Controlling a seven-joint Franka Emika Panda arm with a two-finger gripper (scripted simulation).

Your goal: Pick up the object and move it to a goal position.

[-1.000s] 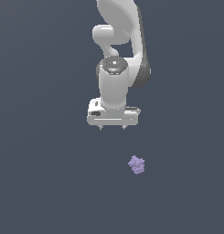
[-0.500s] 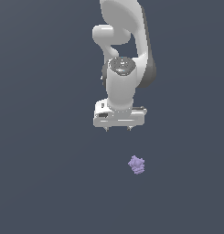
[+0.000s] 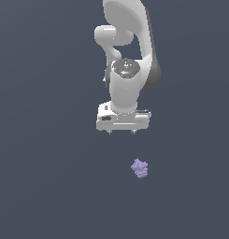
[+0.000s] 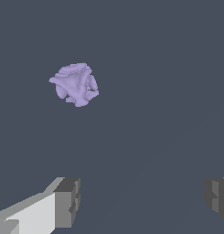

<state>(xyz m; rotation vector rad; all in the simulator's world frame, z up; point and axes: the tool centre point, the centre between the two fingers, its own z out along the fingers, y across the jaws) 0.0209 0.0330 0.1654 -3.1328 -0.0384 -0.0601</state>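
— On the dark grey floor (image 3: 50, 186), where does the object sit?
— The lavender object (image 3: 140, 168) lies alone, below the gripper (image 3: 121, 132) in the exterior view and a little toward that view's right, well apart from it.
— And the gripper itself?
— Spread wide, grasping nothing. The wrist view shows its fingers (image 4: 67, 202) set far apart, with the knobbly blob (image 4: 76, 84) ahead of them, outside the gap.
— Any contact?
— None; bare floor lies between them.
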